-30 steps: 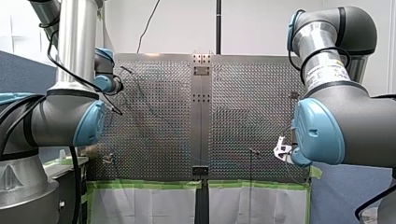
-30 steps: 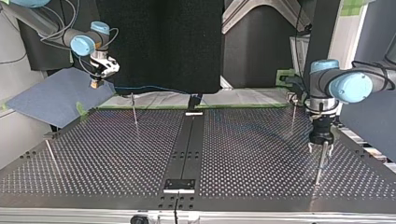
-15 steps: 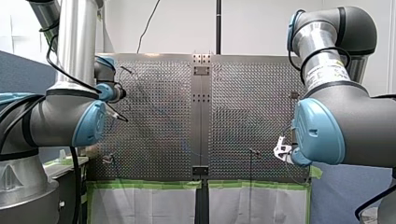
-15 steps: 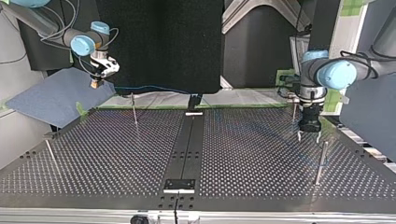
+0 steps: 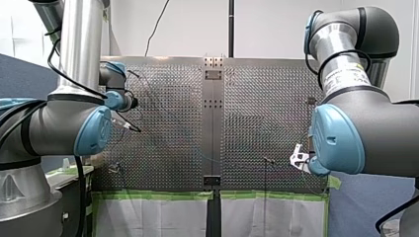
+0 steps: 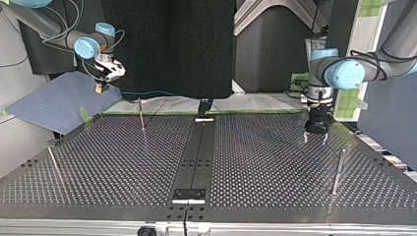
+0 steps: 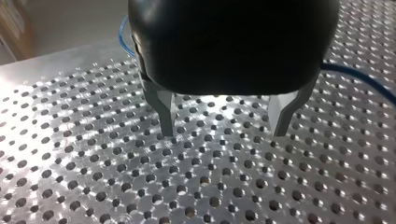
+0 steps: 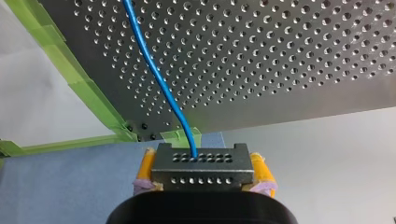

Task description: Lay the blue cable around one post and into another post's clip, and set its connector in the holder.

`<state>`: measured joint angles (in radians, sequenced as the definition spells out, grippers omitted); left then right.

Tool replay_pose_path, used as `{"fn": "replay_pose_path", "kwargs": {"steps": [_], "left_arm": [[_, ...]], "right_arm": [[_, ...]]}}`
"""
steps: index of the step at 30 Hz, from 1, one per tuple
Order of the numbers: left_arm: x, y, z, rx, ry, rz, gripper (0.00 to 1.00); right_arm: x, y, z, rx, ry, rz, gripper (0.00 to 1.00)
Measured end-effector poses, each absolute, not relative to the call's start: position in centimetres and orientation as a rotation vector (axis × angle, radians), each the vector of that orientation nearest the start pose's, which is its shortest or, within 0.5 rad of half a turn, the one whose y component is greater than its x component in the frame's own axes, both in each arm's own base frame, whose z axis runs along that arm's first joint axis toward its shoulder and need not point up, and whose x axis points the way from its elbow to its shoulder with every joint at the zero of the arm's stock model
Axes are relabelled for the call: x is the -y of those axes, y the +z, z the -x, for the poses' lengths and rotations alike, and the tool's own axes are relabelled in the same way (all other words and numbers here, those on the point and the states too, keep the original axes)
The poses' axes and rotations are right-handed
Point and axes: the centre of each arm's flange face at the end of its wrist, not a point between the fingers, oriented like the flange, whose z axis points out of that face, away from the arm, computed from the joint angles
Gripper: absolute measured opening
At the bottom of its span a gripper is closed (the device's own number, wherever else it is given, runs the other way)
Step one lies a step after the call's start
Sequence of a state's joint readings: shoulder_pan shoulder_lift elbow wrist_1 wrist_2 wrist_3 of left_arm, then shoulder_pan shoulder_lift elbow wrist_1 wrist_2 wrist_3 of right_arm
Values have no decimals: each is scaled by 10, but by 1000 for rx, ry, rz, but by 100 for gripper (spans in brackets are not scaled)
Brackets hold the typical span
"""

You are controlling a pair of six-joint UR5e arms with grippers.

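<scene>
My right gripper (image 8: 204, 170) is clamped by its yellow pads on the connector (image 8: 201, 158), held beyond the table's edge. The blue cable (image 8: 156, 70) runs from it out over the perforated table (image 8: 280, 56). My left gripper (image 7: 223, 133) hangs empty, fingers spread, just above the table. Likely fault: with nothing guiding it, the cable may sag and miss the post (image 6: 338, 164), because my left gripper has drawn back from that post toward the arms' side.

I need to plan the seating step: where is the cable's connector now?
In the right wrist view the black connector is clamped between my right gripper's yellow pads, off the perforated table's taped corner, with the blue cable leading from it.
</scene>
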<state>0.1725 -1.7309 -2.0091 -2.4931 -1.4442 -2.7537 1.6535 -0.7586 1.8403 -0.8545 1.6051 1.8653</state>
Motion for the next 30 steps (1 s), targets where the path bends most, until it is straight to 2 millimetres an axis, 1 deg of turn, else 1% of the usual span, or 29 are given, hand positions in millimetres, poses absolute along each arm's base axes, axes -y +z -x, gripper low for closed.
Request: {"fn": "replay_pose_path", "kwargs": {"steps": [4, 8, 14, 23, 25, 30], "left_arm": [[62, 259, -508, -1344, -865, 908, 100], [65, 244, -504, -1384, -840, 889, 100], [72, 225, -505, -1436, -851, 864, 100], [77, 219, -504, -1451, -850, 861, 100], [78, 216, -502, -1462, -832, 866, 100], [78, 203, -488, -1514, -756, 896, 100]], "right_arm": [[554, -11, -177, 1590, 1318, -1251, 0], [554, -11, -178, 1591, 1323, -1253, 0], [554, -11, -180, 1593, 1331, -1262, 0], [553, -12, -181, 1594, 1335, -1273, 0], [553, -12, -181, 1594, 1335, -1273, 0], [553, -12, -181, 1593, 1336, -1272, 0]]}}
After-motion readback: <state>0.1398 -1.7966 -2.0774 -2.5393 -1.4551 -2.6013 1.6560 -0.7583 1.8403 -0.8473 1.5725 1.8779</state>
